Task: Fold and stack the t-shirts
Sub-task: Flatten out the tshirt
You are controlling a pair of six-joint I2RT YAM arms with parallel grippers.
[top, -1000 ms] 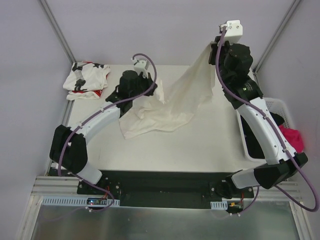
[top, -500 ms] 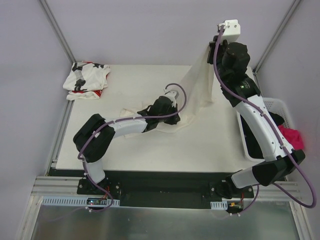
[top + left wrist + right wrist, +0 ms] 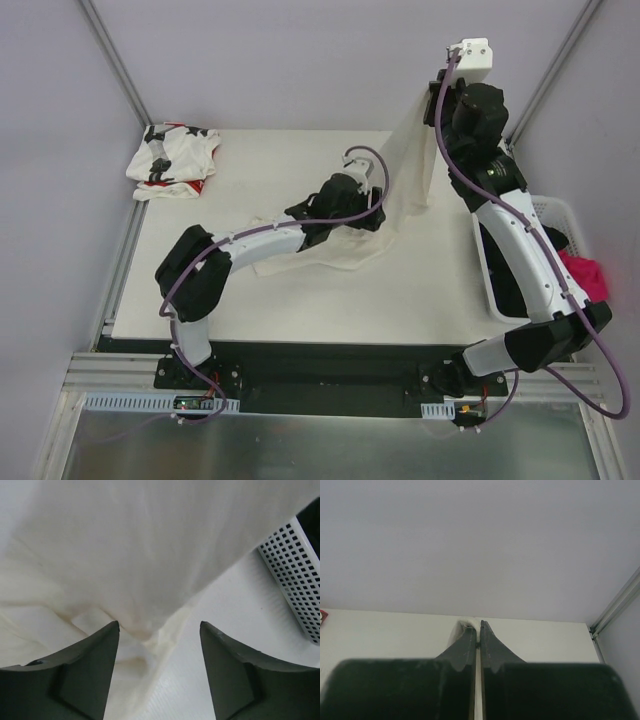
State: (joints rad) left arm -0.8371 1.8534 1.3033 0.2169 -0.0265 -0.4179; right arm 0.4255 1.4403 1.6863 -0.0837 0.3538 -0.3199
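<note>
Gaping left pincer [image 3: 159,625] — wrist-side only; cream shirt [image 3: 150,545] beyond

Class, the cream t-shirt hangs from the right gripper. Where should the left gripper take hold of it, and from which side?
Probably the gathered fold low on the cream t-shirt, dead ahead of the open left gripper. Approach level, from the robot's left: the right gripper pinches its top corner, so the cloth hangs taut and narrows there.

left arm [image 3: 262,240] stretched forward | left gripper [image 3: 160,630] jaws apart | right arm [image 3: 522,240] raised high | right gripper [image 3: 477,628] pinched closed
</note>
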